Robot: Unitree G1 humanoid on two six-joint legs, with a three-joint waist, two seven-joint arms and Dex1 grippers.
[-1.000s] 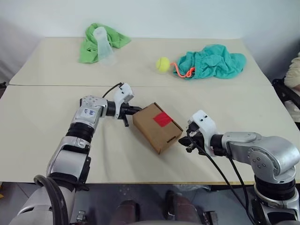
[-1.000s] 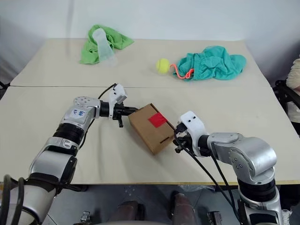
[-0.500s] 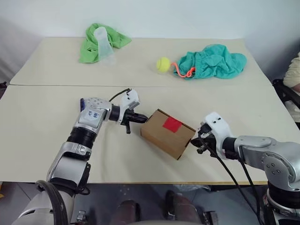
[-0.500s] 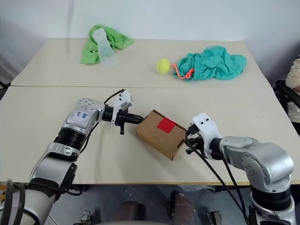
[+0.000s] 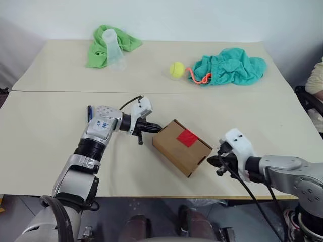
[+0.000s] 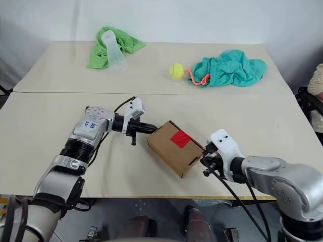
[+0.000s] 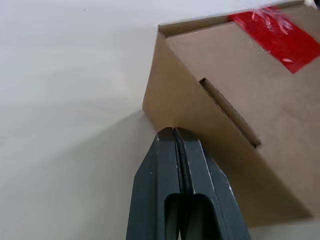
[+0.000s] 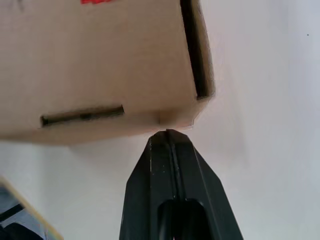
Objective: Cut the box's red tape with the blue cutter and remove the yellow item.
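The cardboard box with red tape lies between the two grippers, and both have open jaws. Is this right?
Not quite. The cardboard box with red tape does lie between them, but the left gripper and right gripper both have shut jaws, as each wrist view shows.

Two pale beige tables pushed together, one tabletop (image 5: 45, 126) (seam across middle). Plain white wall (image 5: 202, 17) behind. Grey floor (image 5: 116, 212) under near edge. Even, soft light.

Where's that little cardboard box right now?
The box sits on the near table, in the middle, between the shut left gripper and the shut right gripper, red tape facing up.
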